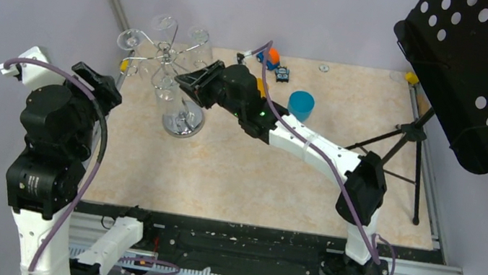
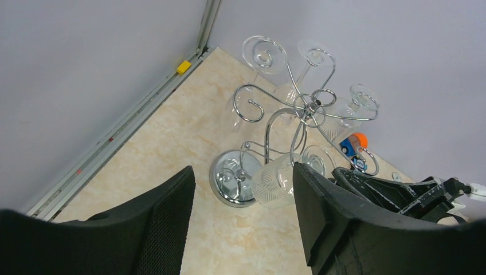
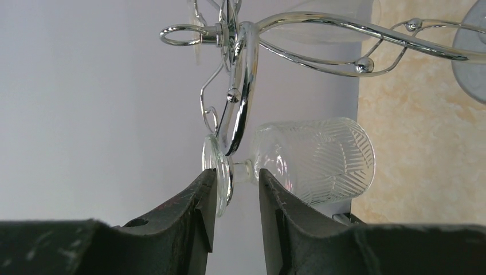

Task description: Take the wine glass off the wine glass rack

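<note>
Ribbed clear wine glass (image 3: 312, 160) hangs upside down from a hook of the chrome wine glass rack (image 3: 243, 86), at the rack's 6 o'clock. Right gripper (image 3: 236, 197) has its jaws closing on the foot, one above and one below it. Best to pinch gently, then slide outward along the hook. Left gripper (image 2: 243, 220) hangs spread, empty.

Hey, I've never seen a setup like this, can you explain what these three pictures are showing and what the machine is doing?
These are two robot arms bolted at a table's edge. One picture looks down from above; the other two come from cameras on each arm's wrist. On the table stands a chrome wine glass rack with glasses hanging upside down, plus a blue cup and small toys farther back. The right hand has its two fingers above and below the foot of a patterned wine glass; a firm grip is unclear. The left hand is open, pointed at the rack and holding nothing.
</note>
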